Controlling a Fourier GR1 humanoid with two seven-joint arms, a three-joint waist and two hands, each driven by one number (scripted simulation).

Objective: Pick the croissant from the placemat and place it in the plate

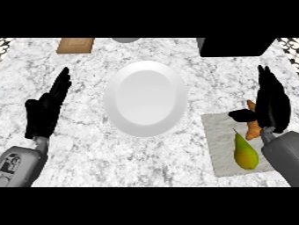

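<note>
While the left hand [46, 110] sits near the counter's [81, 149] left edge, fingers straight and together pointing up, it holds nothing. A wooden board [74, 45] lies at the back edge, left of centre, with a grey round thing [125, 39] just right of it, cut off. The white plate [145, 98] sits mid-counter, bare. A black box [235, 46] is at the back right. The grey mat [225, 145] lies near the right edge; a green pear [245, 152] lies on its front part. The croissant [252, 126] is on the mat, mostly hidden under the right hand [271, 105], thumb curled at its left side, fingers straight above; cannot tell if it grips.
</note>
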